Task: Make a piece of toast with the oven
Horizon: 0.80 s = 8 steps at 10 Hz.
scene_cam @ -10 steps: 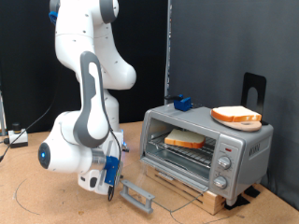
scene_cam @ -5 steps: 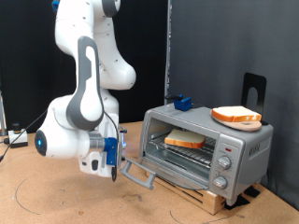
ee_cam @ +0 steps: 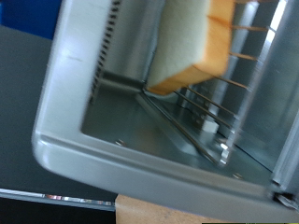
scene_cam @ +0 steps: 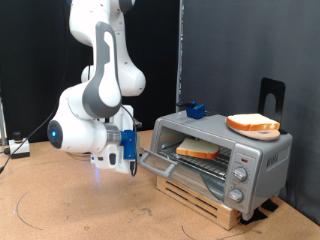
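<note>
The silver oven [scene_cam: 255, 160] stands on the exterior view's right, its glass door [scene_cam: 158, 163] raised about halfway. One piece of toast [scene_cam: 199, 150] lies on the wire rack inside; the wrist view shows it [ee_cam: 192, 42] close up above the rack [ee_cam: 201, 107]. A second, alike slice [scene_cam: 254, 123] lies on a pinkish-beige plate on the oven's top. My gripper [scene_cam: 131, 152] is at the door's outer edge, by the handle. Its fingers do not show in the wrist view.
The oven rests on a low wooden base [scene_cam: 215, 206] on the brown table [scene_cam: 60, 210]. A small blue object [scene_cam: 195, 110] sits on the oven's top, at the back. A black bracket [scene_cam: 271, 95] stands behind the oven. Cables lie at the exterior view's left.
The gripper has risen from near the table and moved towards the oven. The door has swung up with it, from lying flat open to about half shut.
</note>
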Each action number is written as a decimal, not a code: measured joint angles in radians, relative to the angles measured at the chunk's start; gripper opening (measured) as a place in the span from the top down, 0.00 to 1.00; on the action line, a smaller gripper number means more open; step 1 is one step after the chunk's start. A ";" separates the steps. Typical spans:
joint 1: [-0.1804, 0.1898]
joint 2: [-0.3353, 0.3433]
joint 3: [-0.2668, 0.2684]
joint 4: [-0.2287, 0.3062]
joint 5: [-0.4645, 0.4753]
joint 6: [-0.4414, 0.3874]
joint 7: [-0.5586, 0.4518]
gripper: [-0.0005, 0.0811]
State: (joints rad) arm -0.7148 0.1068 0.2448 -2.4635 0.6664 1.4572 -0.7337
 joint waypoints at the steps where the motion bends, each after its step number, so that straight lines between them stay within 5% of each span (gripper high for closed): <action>1: 0.004 -0.028 0.012 -0.010 0.010 -0.015 0.000 0.01; 8: 0.074 -0.224 0.121 -0.169 0.101 -0.010 0.054 0.01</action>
State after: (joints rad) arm -0.6409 -0.1167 0.3658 -2.6324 0.7673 1.4475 -0.6798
